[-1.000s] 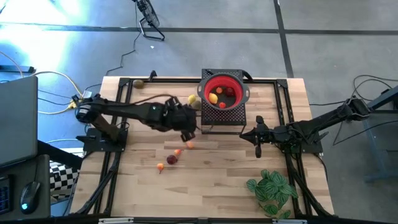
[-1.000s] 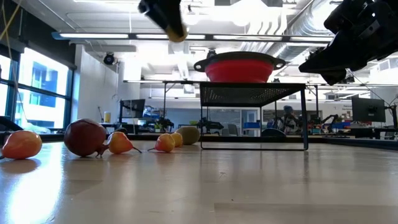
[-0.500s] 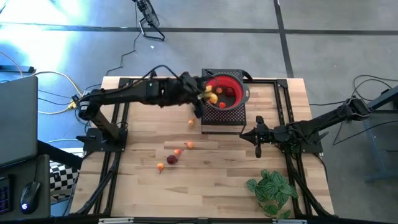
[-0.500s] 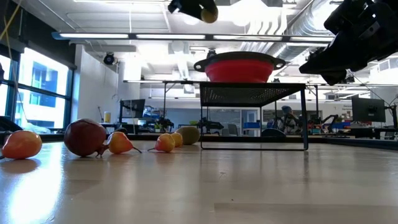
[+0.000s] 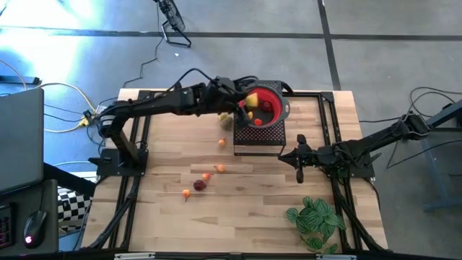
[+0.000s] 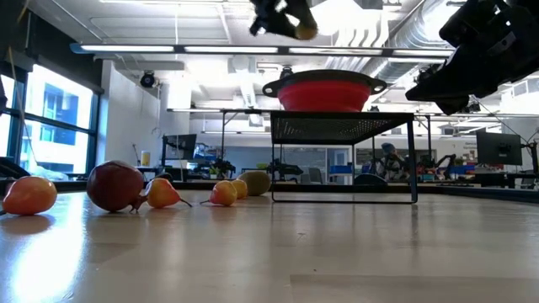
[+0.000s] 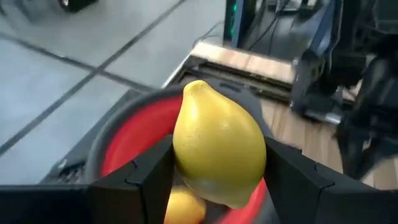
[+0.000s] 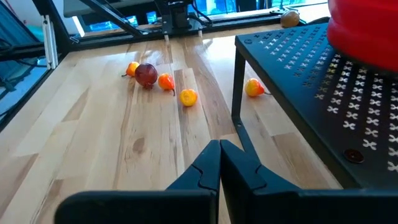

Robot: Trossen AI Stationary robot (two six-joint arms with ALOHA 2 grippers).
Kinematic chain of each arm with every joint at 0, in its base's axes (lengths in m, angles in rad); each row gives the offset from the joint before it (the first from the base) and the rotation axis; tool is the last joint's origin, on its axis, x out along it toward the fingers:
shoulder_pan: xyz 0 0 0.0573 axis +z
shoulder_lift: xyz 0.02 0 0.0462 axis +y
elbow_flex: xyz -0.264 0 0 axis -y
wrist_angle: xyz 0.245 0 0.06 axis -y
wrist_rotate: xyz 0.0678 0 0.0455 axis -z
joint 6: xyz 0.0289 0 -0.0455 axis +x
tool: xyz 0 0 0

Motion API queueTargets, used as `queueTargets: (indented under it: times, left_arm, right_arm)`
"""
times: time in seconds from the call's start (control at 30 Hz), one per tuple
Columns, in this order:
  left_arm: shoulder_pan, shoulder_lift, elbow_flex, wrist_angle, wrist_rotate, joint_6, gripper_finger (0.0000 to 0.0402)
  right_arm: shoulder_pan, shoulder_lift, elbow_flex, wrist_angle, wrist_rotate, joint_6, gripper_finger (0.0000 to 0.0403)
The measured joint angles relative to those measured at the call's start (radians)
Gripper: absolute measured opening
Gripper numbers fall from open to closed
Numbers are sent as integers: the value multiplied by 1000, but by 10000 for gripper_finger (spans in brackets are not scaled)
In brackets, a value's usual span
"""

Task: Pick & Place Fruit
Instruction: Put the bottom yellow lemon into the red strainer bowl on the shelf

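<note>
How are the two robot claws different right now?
The left gripper is shut on a yellow lemon, held above the red bowl; the right gripper holds nothing, its fingers pressed together. In the high view, the left gripper reaches over the bowl's rim, while the right waits beside the black stand. Both are dark two-finger grippers.

Bare table lies open across the near middle and near left. A loose scatter of small fruits sits left of centre. The black perforated stand carrying the red bowl blocks the far middle, and the left arm reaches over the bowl's left rim. The right arm bars the right side; the leafy plant fills the near-right corner.
</note>
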Motion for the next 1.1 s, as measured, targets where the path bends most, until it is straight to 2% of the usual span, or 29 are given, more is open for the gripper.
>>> queueTargets:
  times: [0.17, 0.5, 0.57, 0.63, 0.7, 0.77, 0.83, 1.1]
  left_arm:
    - [27, 54, 85, -56, 34, 2, 209]
    - [53, 267, 397, -219, 55, 30, 209]
    - [65, 300, 440, -284, 70, 30, 209]
    - [69, 336, 478, -280, 68, 28, 209]
    - [79, 344, 481, -348, 67, 26, 209]
    - [79, 356, 487, -317, 63, 22, 209]
    - [78, 357, 485, -368, 60, 4, 209]
    - [75, 371, 485, -374, 60, 0, 210]
  right_arm:
    - [0, 0, 0, -7, -1, 1, 2]
    - [0, 0, 0, -26, 2, 4, 2]
    - [0, 0, 0, -25, 2, 4, 2]
    - [0, 0, 0, -33, 1, 8, 2]
    - [0, 0, 0, -34, 1, 8, 2]
    - [0, 0, 1, -44, 0, 8, 2]
    - [0, 0, 0, -46, 1, 8, 2]
    - [0, 0, 0, -55, 2, 8, 2]
